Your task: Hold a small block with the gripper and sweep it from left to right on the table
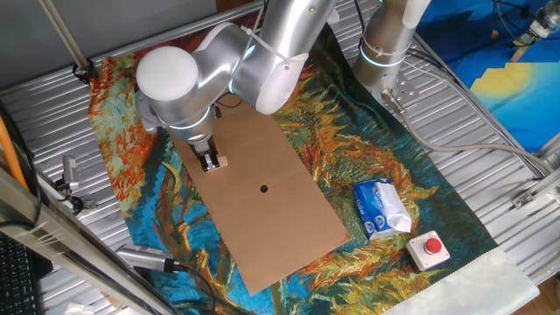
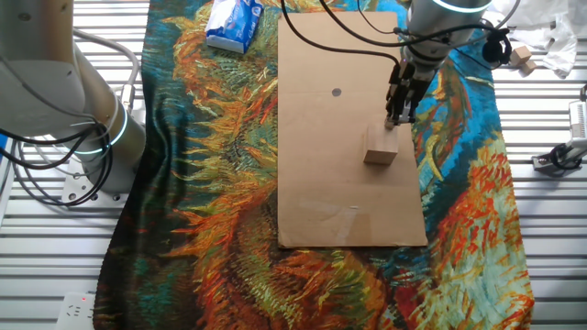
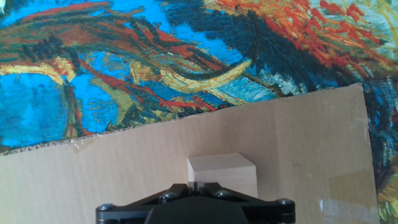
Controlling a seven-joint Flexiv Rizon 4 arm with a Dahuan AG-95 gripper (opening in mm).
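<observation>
Ribbed silver metal forms the worktop (image 1: 490, 149), and most of it is covered by a painted cloth (image 1: 131, 114) in orange, blue and yellow swirls. On the cloth lies a flat brown board (image 1: 280, 210), rectangular, with a small dark hole (image 1: 263, 187) near its middle. A silver-grey arm (image 1: 262, 52) with a light-blue ring reaches down over one end of the board, and a second silver arm's base column (image 1: 385, 39) stands on the metal beyond the cloth. Near the other end of the board, on the cloth, sits a blue-white packet (image 1: 381, 208), and just past it a red button on a pale box (image 1: 430, 248).

At the working arm's tip, the black gripper (image 2: 396, 117) points down at the board near its long edge. The small block (image 2: 381, 151), a pale tan wooden cube, rests on the board just beside the fingertips; in the other fixed view it looks apart from them, lying free. The hand view shows the block directly ahead of the gripper's black housing, with the fingers themselves in sight, drawn together at the middle. Nothing visible shows the cube clamped.
</observation>
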